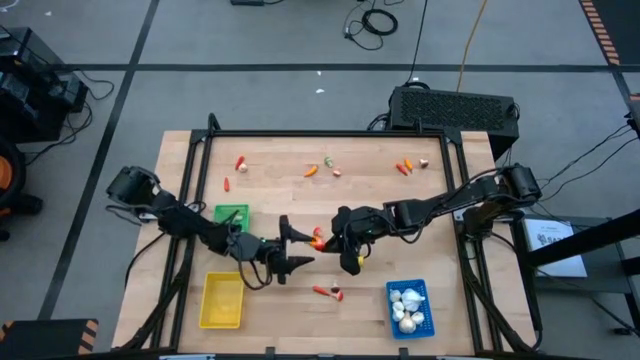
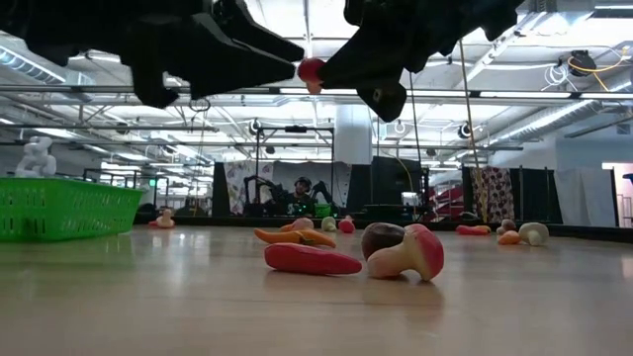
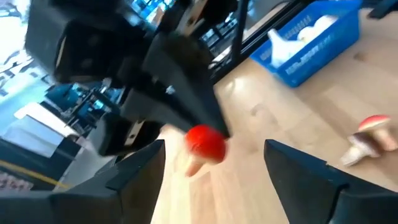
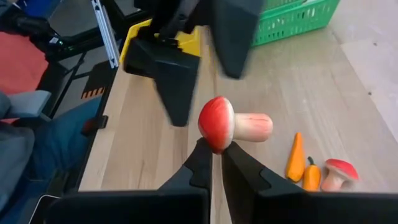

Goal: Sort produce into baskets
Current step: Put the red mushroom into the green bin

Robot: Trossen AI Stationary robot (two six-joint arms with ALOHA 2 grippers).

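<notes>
The right gripper (image 4: 211, 155) pinches a toy mushroom (image 4: 231, 126) by the edge of its red cap, its two dark fingers nearly together, above the middle of the table (image 1: 280, 162). Facing it, the left gripper (image 1: 291, 250) stands spread wide with nothing between its fingers (image 3: 311, 171), the mushroom hanging in the gap ahead of them.

The mushroom has a glossy red domed cap and a pale, peach-toned stem sticking out sideways. Below it on the wood lie a second red-capped mushroom (image 2: 407, 253), a red pepper-like piece (image 2: 312, 260) and small orange carrot-like pieces (image 4: 296, 157). More small red and orange pieces (image 1: 320, 168) are scattered along the far part of the table. The blue basket (image 1: 410, 307) at the near right holds white garlic-like bulbs (image 1: 406, 299); the yellow basket (image 1: 221, 301) sits at the near left and the green basket (image 1: 232, 216) beyond it, beside the left arm.

From table height both grippers are cut off at the top edge and read only as dark shapes. The left wrist view is blurred, so the right gripper's fingertips are hard to separate there. Pale raised lettering on the blue basket's wall cannot be read.
</notes>
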